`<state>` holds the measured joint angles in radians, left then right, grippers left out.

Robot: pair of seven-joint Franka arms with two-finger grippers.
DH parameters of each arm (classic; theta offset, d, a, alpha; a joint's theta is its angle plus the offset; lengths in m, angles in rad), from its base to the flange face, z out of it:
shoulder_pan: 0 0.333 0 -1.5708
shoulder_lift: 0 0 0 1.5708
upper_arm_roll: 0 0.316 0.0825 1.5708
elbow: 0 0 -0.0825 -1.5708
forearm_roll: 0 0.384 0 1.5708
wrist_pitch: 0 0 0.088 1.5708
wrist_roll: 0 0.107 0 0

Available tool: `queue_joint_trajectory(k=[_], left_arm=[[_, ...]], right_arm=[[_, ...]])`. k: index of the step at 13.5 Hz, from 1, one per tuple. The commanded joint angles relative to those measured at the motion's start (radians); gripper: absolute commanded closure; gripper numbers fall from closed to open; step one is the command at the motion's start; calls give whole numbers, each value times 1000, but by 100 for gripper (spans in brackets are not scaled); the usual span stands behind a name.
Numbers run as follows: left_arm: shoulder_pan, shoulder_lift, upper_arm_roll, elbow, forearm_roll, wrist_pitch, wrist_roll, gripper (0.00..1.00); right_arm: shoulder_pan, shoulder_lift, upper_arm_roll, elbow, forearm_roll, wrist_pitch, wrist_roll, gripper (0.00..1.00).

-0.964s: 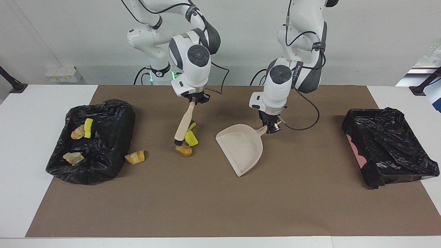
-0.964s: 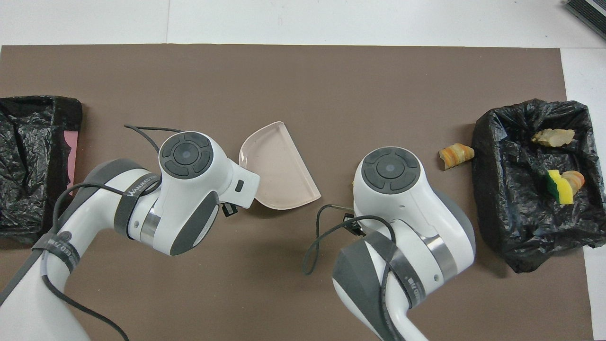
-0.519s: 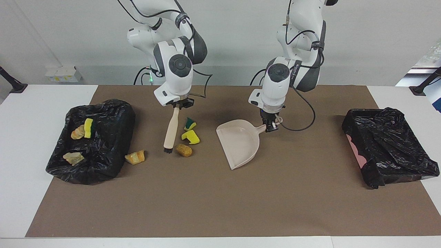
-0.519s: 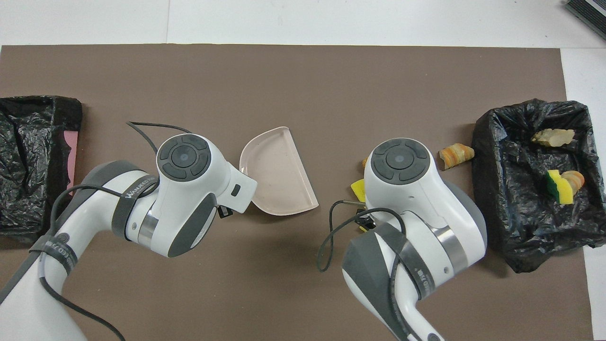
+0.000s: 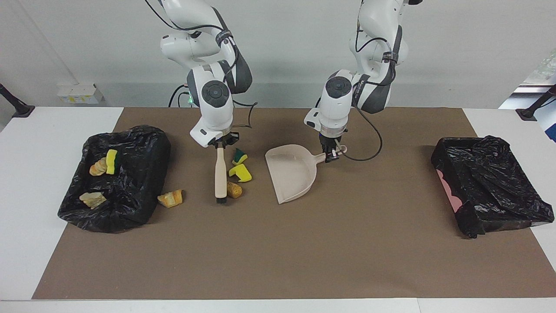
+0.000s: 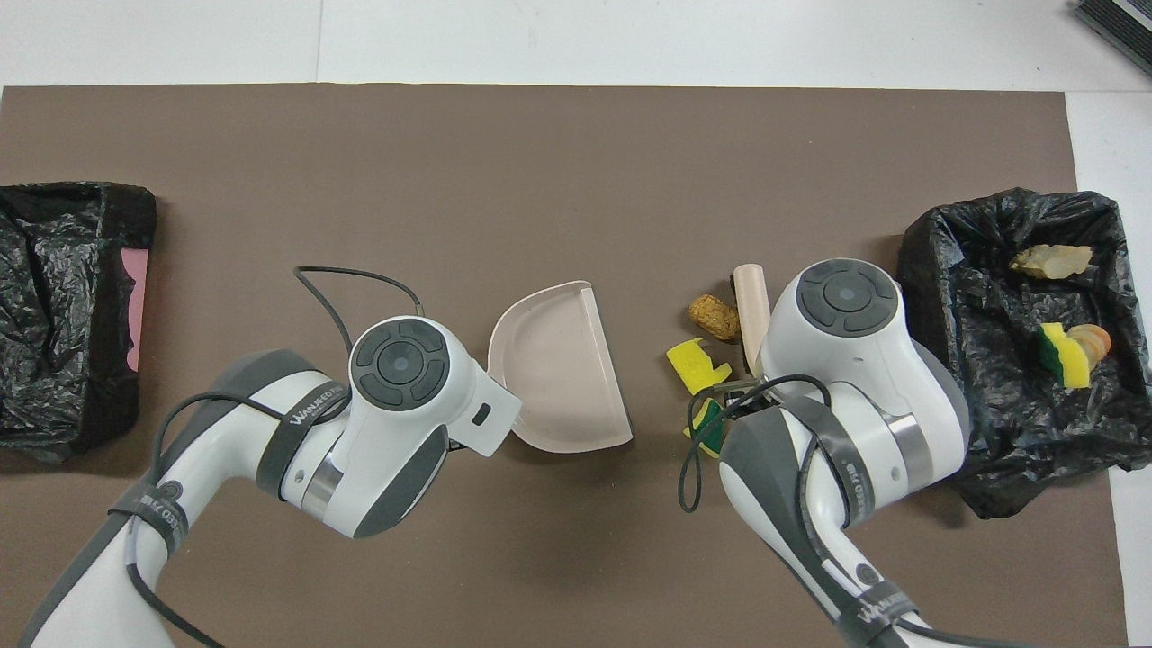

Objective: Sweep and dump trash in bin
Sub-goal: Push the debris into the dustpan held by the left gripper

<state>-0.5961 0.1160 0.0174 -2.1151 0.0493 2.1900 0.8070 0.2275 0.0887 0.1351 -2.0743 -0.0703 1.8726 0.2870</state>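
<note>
Facing view: the right gripper [image 5: 220,144] is pinched on the top of the brush [image 5: 220,174], which reaches out at a low slant with its dark bristles on the brown mat [image 5: 278,243]. The tan chunk [image 5: 235,189] sits just beside the bristles, on the dustpan's side of them, and two yellow-and-green sponge pieces [image 5: 241,172] lie a little nearer to the robots. The left gripper [image 5: 330,155] is clamped on the handle of the beige dustpan [image 5: 290,173], whose open mouth faces the scraps with a gap between them. Another tan scrap [image 5: 170,198] lies on the mat just beside the black-lined bin [image 5: 143,143] at the right arm's end, and three scraps [image 5: 104,165] lie inside it. A second black-lined bin [image 5: 491,182] sits at the left arm's end.

Overhead view: the right arm's wrist covers its gripper, so the hold is hard to read here, but the brush [image 6: 752,304] shows beside the tan chunk [image 6: 714,317] with the sponge pieces [image 6: 697,367] closer to the robots. The dustpan [image 6: 558,369] lies apart from them, its straight lip turned toward the trash.

The step in hand looks like sweeping the three loose scraps into the pan. It would go best with the pan's lip pressed flat on the mat, the bristles kept down, and one slow stroke toward the mouth that also gathers the sponge pieces, so that nothing rolls past the lip.
</note>
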Motion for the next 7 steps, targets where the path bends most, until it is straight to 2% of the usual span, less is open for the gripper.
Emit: queue_joint_trajectory(k=[1, 3, 7], left_arm=[[1, -32, 7, -46, 21, 24, -5, 100], [25, -30, 7, -49, 21, 42, -5, 100], [39, -32, 7, -65, 21, 71, -5, 100]], right_arm=[[50, 31, 8, -10, 7, 54, -28, 100], [113, 52, 8, -10, 64, 88, -34, 100], [211, 63, 8, 28, 305, 114, -97, 100]])
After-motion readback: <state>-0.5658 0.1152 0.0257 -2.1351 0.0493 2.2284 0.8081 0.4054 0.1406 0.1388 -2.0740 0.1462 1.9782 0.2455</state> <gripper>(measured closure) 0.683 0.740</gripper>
